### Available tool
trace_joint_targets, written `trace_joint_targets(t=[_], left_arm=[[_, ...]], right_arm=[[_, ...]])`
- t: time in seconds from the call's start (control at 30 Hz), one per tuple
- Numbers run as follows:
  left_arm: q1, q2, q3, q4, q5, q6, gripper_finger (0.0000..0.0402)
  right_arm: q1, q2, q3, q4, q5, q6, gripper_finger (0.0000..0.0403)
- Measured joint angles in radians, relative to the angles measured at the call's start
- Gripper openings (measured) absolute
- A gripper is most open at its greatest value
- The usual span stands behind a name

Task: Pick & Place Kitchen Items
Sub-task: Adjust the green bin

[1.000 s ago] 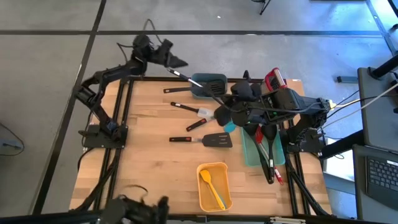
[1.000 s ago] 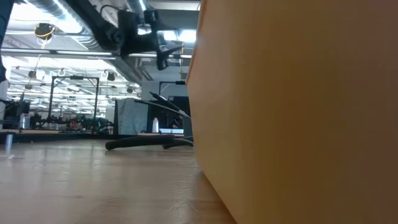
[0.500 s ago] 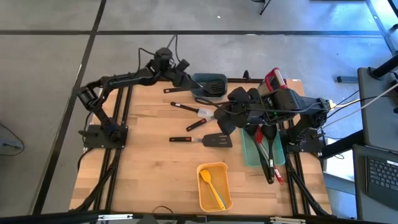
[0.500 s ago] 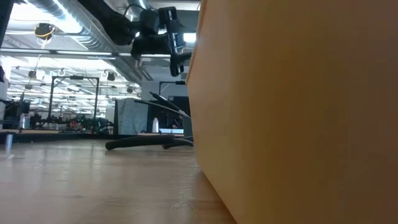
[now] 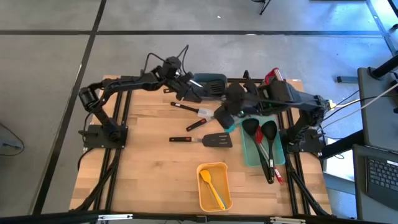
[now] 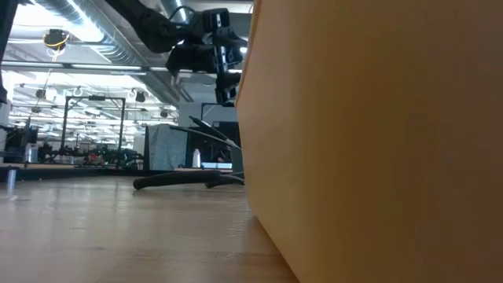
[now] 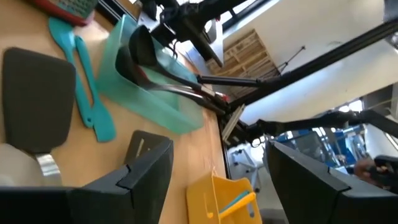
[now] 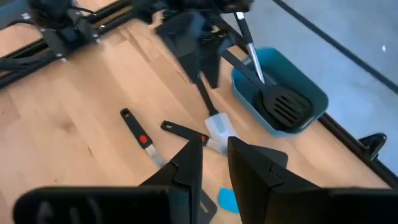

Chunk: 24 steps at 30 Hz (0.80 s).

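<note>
Kitchen items lie across the wooden table. A black turner (image 5: 217,140), a white-headed spatula (image 5: 201,112) and a red-trimmed handle (image 5: 195,124) lie flat at the middle. A slotted black turner (image 8: 285,106) has its head in a blue bin (image 8: 314,93), its handle leaning over the rim. My left gripper (image 7: 217,180) hangs open over the near side of that bin (image 5: 211,79), nothing between its fingers. My right gripper (image 8: 214,163) hovers high above the white spatula (image 8: 217,130). Its fingers stand a narrow gap apart and hold nothing.
A teal tray (image 5: 251,155) on the right holds black ladles (image 5: 261,133) and other utensils. Teal spatulas (image 7: 84,81) lie beside it. A yellow bin (image 5: 203,198) with an orange spatula (image 5: 209,182) stands near the front edge; its wall (image 6: 377,141) fills the low view's right.
My left gripper has swung from beyond the table's far edge toward the near side, sunk a little and turned, and now hangs over the blue bin. My right gripper has rolled and sunk slightly. No utensil has moved.
</note>
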Motion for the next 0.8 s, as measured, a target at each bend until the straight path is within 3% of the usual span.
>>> trace_joint_targets(t=[0.23,0.67,0.8], left_arm=[[-0.045,0.0,0.0,-0.01,-0.001,0.0,0.0253],[-0.125,0.0,0.0,-0.125,-0.001,0.068,0.0253],[-0.142,0.0,0.0,-0.183,0.003,0.11,0.0253]], right_arm=[[-0.13,-0.001,-0.078,-0.001,-0.107,-0.007,0.0078],[-0.395,0.0,-0.357,-0.001,-0.153,0.027,0.0078],[-0.496,-0.021,-0.49,0.0,-0.2,0.026,0.006]])
